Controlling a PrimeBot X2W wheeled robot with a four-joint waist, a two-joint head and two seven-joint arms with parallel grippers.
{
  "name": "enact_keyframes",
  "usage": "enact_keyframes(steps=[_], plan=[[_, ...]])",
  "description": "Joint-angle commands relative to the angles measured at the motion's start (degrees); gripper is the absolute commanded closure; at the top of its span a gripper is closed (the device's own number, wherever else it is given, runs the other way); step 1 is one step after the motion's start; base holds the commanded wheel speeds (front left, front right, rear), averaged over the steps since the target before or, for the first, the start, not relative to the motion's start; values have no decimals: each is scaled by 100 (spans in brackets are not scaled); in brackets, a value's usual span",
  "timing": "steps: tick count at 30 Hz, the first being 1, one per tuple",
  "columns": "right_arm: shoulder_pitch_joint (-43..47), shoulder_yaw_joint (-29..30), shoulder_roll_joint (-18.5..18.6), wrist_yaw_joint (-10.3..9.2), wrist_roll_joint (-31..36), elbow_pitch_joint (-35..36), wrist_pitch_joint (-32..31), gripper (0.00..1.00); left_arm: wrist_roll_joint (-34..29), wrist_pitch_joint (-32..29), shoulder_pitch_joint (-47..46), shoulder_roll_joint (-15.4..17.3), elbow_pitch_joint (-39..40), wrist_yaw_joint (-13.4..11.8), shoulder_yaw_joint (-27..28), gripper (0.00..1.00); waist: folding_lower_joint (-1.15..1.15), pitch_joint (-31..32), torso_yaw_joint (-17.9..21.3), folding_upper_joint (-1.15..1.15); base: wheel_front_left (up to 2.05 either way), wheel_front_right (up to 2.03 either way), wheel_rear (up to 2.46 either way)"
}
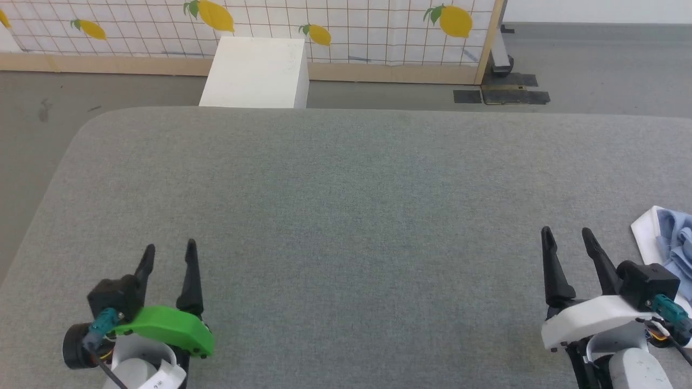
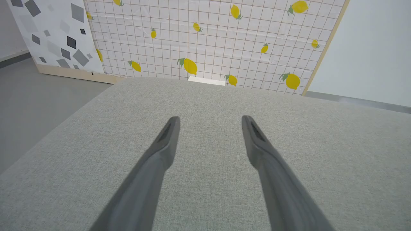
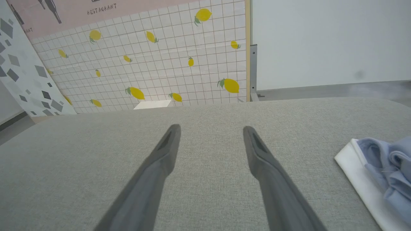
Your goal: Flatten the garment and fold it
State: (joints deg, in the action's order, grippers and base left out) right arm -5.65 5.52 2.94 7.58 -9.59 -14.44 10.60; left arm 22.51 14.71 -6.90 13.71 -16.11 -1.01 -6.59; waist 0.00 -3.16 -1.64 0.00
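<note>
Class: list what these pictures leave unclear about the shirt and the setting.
- Shirt: head view, cut by the right edge and partly behind the right claw; size, sleeves, logo unknown.
- Shirt, right wrist view: cut by the right and bottom edges; bunched folds hide its layout.
- White box: head view, base hidden behind the table.

One crumpled light blue knit T-shirt point(image 1: 676, 237) in a white tray. Two dark two-fingered tools: the left tool point(image 1: 170, 246) and the right tool point(image 1: 566, 230). One grey fabric-covered counter point(image 1: 346, 205). One white rectangular box point(image 1: 254, 70). One lemon-printed grid screen point(image 1: 367, 32).
</note>
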Motion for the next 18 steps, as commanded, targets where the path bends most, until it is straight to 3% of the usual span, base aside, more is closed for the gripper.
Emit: enact_keyframes(steps=[1,18], plan=[[100,17,-6,-9,45,-16,-7,0,-100,4,-43,60,-38,46,-62,0,0,-9,5,0,0,0,0],[164,125,-6,-9,100,63,-163,0,-267,24,-167,38,-34,67,-225,0,0,2,99,0,0,0,0]])
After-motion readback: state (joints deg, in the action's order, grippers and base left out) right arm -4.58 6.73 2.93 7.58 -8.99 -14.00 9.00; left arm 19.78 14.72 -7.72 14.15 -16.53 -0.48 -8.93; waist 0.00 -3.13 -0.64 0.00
